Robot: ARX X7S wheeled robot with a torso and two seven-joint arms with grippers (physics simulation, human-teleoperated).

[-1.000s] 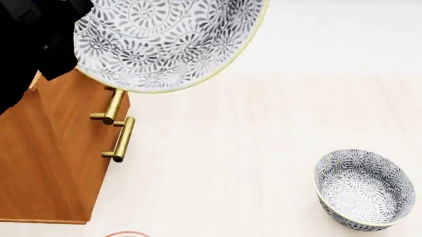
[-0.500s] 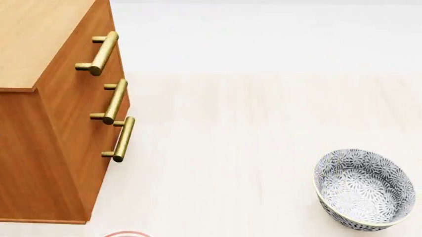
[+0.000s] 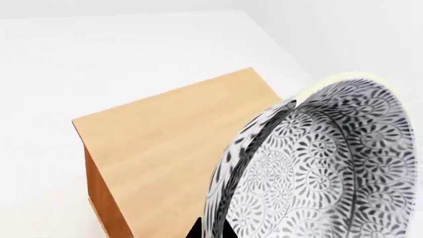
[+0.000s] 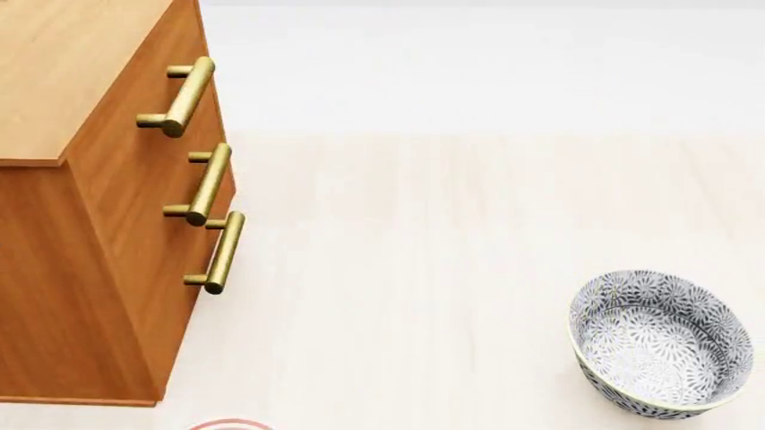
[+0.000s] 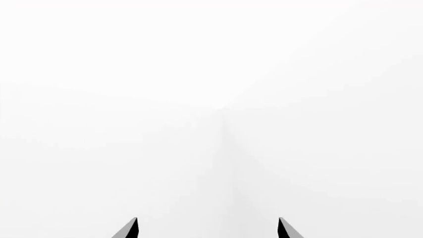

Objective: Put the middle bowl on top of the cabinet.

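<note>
In the left wrist view the middle bowl (image 3: 317,168), white with a dense grey leaf pattern, is tipped on edge and fills much of the frame. My left gripper (image 3: 211,229) is shut on its rim, one dark fingertip on each side of the wall. Behind the bowl lies the cabinet (image 3: 178,148), its light flat top in the air below the bowl. The head view shows the cabinet (image 4: 84,224) at the left with its three brass handles (image 4: 206,184), but neither the held bowl nor either arm. My right gripper (image 5: 208,228) is open, facing blank white.
Another patterned bowl (image 4: 660,342) stands on the pale table top at the right of the head view. A sliver of a red-ringed plate (image 4: 227,423) peeks in at the bottom edge, near the cabinet's foot.
A second ago the held bowl and the dark left arm filled the head view's upper left, over the cabinet. They have since left that view, and the cabinet's top shows uncovered.
</note>
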